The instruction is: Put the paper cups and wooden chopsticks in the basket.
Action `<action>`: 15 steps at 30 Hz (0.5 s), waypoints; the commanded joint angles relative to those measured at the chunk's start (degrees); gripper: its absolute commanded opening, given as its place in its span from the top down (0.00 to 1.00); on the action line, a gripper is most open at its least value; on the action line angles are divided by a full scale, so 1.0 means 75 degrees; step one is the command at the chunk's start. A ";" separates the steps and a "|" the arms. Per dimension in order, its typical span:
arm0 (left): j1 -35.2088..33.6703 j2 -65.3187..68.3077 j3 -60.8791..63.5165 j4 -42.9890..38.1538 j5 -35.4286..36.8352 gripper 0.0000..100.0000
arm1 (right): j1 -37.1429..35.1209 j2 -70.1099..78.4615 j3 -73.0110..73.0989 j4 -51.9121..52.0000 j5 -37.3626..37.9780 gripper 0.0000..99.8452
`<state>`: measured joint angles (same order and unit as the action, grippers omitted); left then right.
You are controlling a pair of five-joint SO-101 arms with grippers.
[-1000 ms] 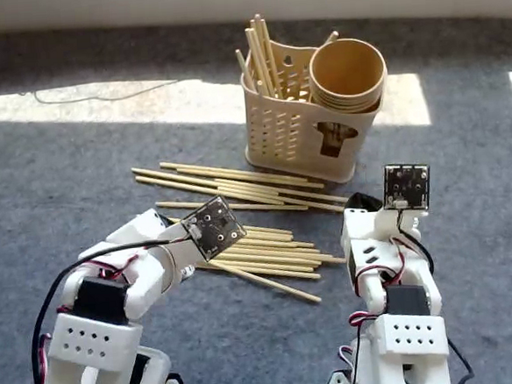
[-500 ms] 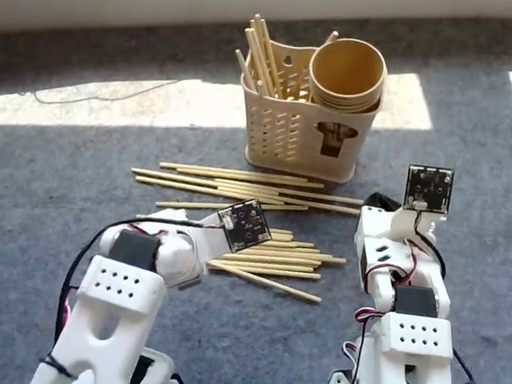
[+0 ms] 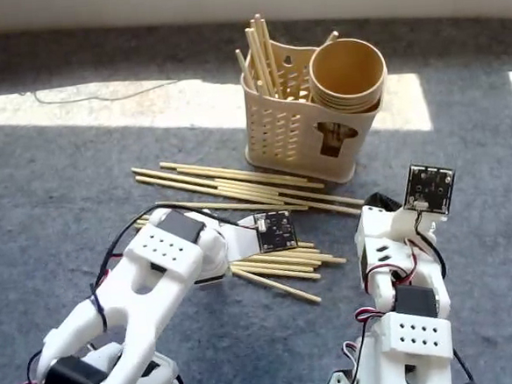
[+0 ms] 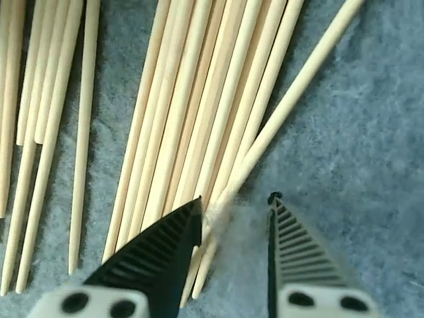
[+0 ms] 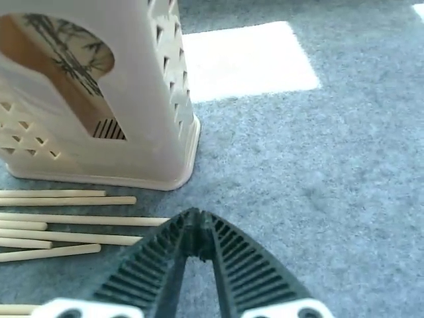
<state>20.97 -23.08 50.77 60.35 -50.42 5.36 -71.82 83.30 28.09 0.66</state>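
Nearest, at the lower left of the high view, the left arm (image 3: 148, 279) is stretched toward the middle of the frame, over the heap of loose chopsticks (image 3: 283, 262). In its wrist view the left gripper (image 4: 235, 202) is held wide apart, low over the grey carpet (image 4: 358, 132). One jaw tip is set at the edge of the bundle, and the end of a slanting stick lies in the gap between the jaws. Nothing is gripped.

At the lower right, the right arm (image 3: 401, 274) is parked upright. The right gripper (image 5: 197, 222) is pressed closed on nothing, poised above bare carpet, with stick ends beside it and the basket's corner just beyond.

Farther up, a second row of chopsticks (image 3: 229, 181) is spread flat in front of the basket (image 3: 287, 128). Inside the basket, at upper centre, stacked paper cups (image 3: 348, 67) are seated on the right and standing chopsticks (image 3: 259, 51) are bunched on the left. Behind it, a sunlit strip (image 3: 101, 106) is crossed by a thin cable (image 3: 100, 93).
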 commanded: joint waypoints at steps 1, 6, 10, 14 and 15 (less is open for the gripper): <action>0.0088 0.0850 -0.0334 -0.0750 -0.0012 0.84 | 0.0064 -0.0170 -0.0100 -0.0217 -0.0070 0.99; 0.0076 0.1811 -0.0346 -0.1348 0.0023 0.84 | 0.0064 -0.0170 -0.0088 -0.0217 -0.0070 0.99; 0.0076 0.1893 -0.0381 -0.1360 0.0352 0.92 | 0.0064 -0.0158 -0.0088 -0.0217 -0.0070 0.99; 0.0018 0.1752 -0.0334 -0.1160 0.0375 0.96 | 0.0053 -0.0158 -0.0088 -0.0217 -0.0047 0.99; -0.0029 0.1705 -0.0346 -0.0985 0.0352 0.97 | 0.0053 -0.0158 -0.0088 -0.0217 -0.0023 0.99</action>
<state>21.05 -9.19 49.54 51.82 -48.48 5.36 -71.82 83.30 28.09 0.66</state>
